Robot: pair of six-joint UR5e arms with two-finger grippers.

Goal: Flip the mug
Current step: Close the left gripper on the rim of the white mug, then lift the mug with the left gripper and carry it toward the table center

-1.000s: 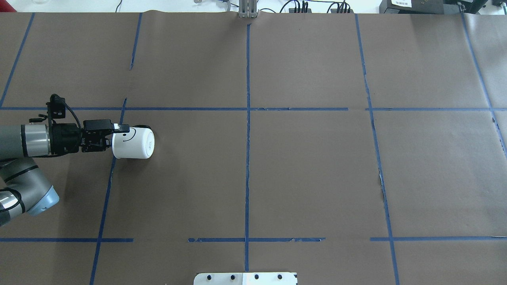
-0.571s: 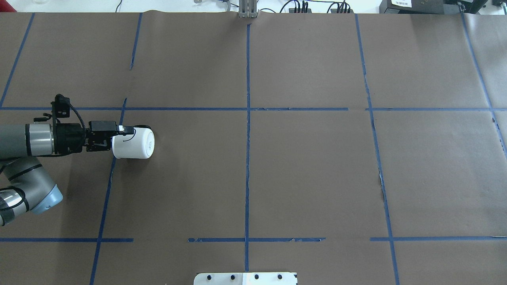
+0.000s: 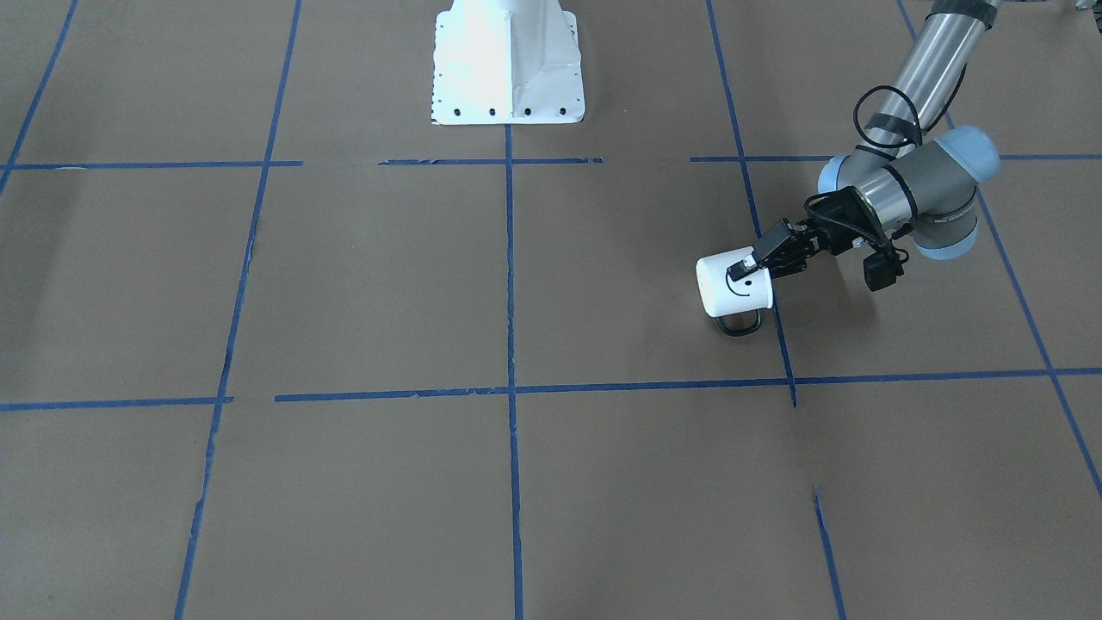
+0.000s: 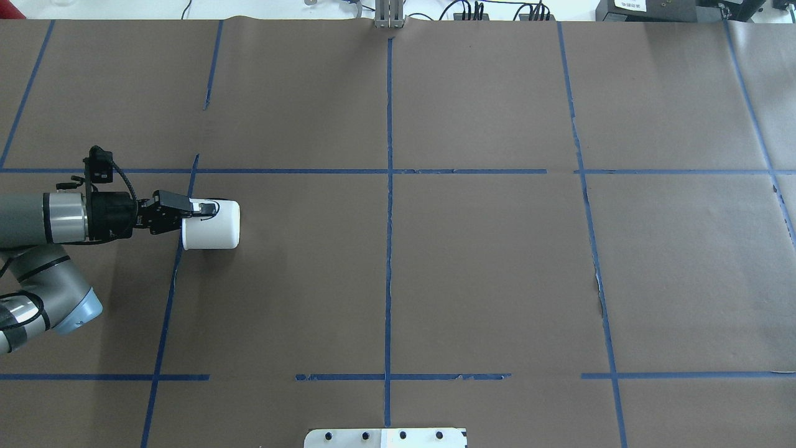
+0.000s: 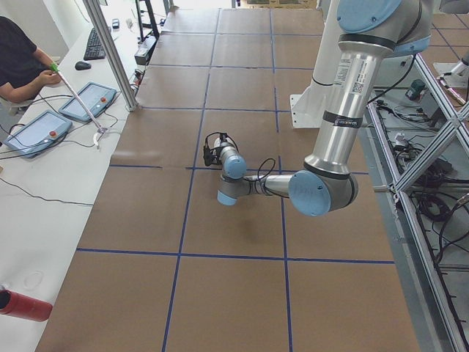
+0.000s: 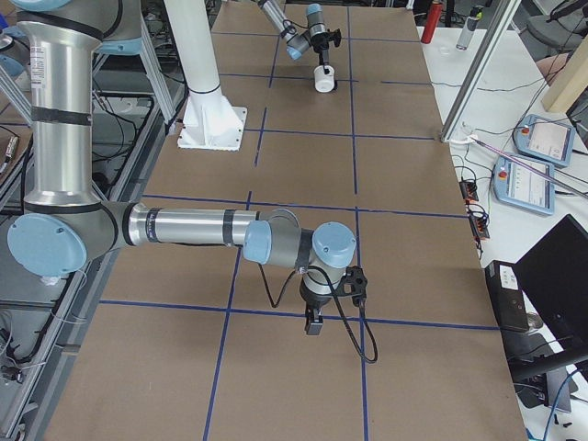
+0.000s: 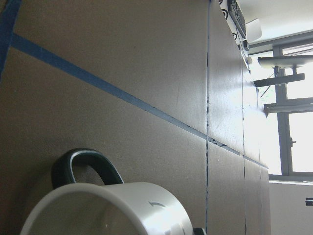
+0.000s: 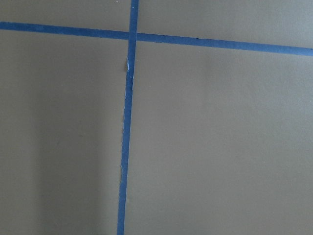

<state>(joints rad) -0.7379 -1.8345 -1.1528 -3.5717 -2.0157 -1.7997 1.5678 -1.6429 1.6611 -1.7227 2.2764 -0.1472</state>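
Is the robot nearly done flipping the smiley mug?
About halfway, I'd guess. Done: the left gripper is shut on the rim of the mug. In hand: the mug lies tipped on its side, smiley face up, handle low by the table. Left: turning it the rest of the way, standing it down and letting go. The right gripper hangs far off, not helping.

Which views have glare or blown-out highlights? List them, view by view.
Left wrist view: the bright window is blown out and washes the brown paper table cover beside it; the small white enamel mug with a black loop handle looks soft up close. Front-facing view: the white metal robot base plate is overexposed. Overhead view: even light, no glare.
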